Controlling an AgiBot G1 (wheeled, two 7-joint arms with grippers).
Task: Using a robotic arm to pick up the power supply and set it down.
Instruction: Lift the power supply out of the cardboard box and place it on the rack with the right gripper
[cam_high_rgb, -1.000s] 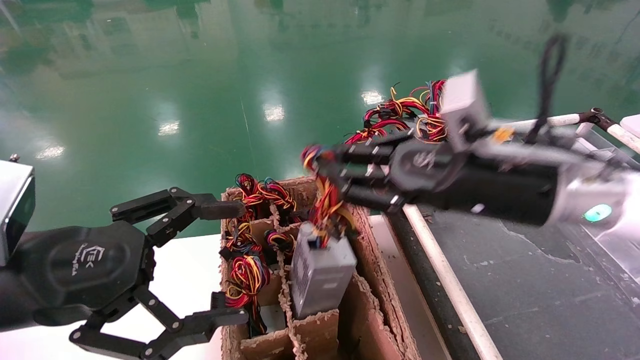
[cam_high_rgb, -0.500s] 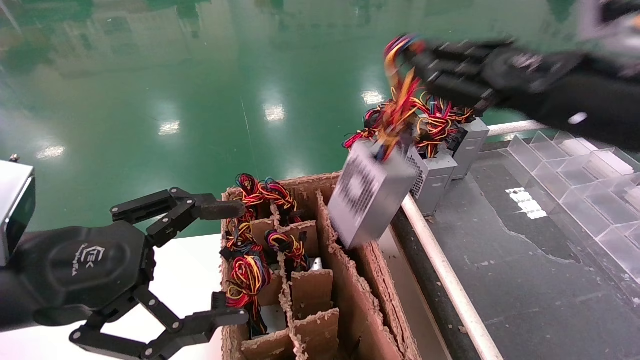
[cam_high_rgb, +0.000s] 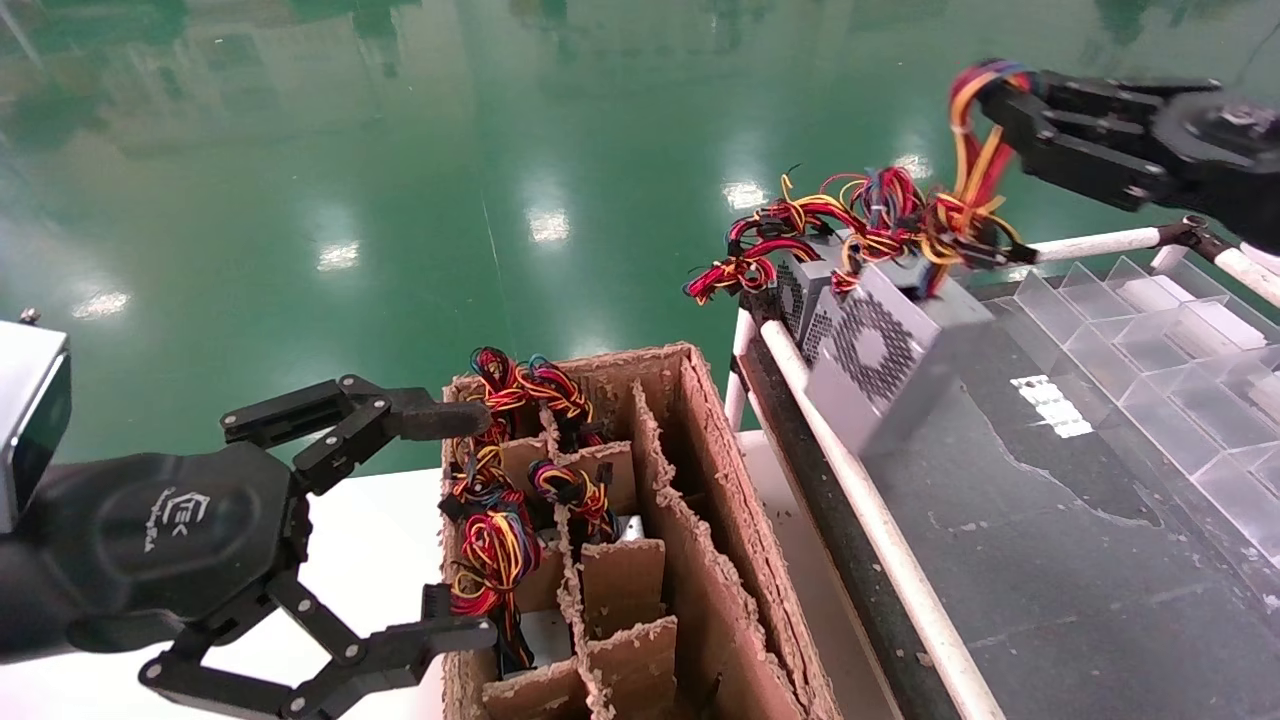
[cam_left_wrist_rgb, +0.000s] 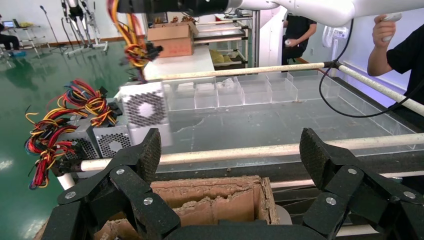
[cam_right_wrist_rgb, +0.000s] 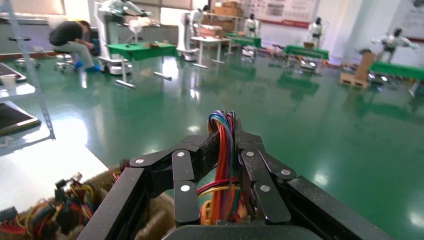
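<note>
- Jaws of the right gripper (cam_high_rgb: 985, 95) are clamped on the wire bundle (cam_high_rgb: 968, 150), high at the far right.
- Below them the power supply (cam_high_rgb: 885, 355) hangs tilted, above the dark desk (cam_high_rgb: 1050, 560), just beside look-alike units (cam_high_rgb: 800, 285).
- Left gripper (cam_high_rgb: 460, 525) hovers with jaws spread wide and holding nothing, beside the cardboard box (cam_high_rgb: 720, 520).

The scene is seen from above by the head view; the left wrist view looks low across the partitioned brown cardboard box (cam_left_wrist_rgb: 210, 200) (cam_high_rgb: 700, 480); green floor is looked out across by the right wrist view.
</note>
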